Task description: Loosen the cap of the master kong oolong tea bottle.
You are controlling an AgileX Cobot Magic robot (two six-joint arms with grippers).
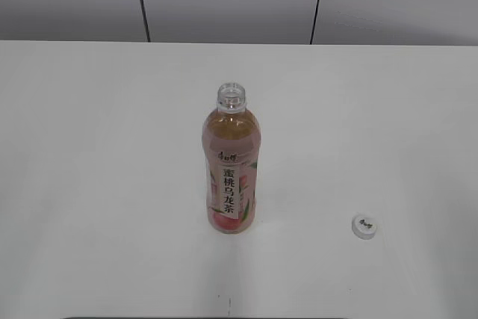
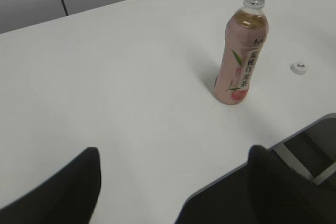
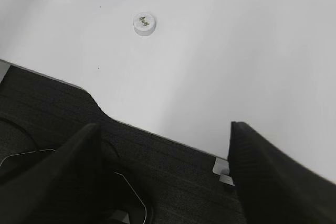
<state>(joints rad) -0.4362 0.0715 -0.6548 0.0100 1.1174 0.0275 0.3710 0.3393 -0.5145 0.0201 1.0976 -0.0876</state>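
On the white worktop point(image 1: 89, 147), one cap point(image 1: 364, 226) lies off to the right of one open master kong oolong tea bottle point(image 1: 231, 173).

Nearest, the left end effector point(image 2: 173, 182) and right end effector point(image 3: 163, 174) both hang back at the worktop's front edge, fingers spread apart, holding nothing. Beyond them the cap rests logo-up, well apart from the bottle, which stands upright at mid-worktop with its neck bare. Judged from this, the loosening is done; the risk now is a careless arm sweep knocking the uncapped bottle over and spilling tea.
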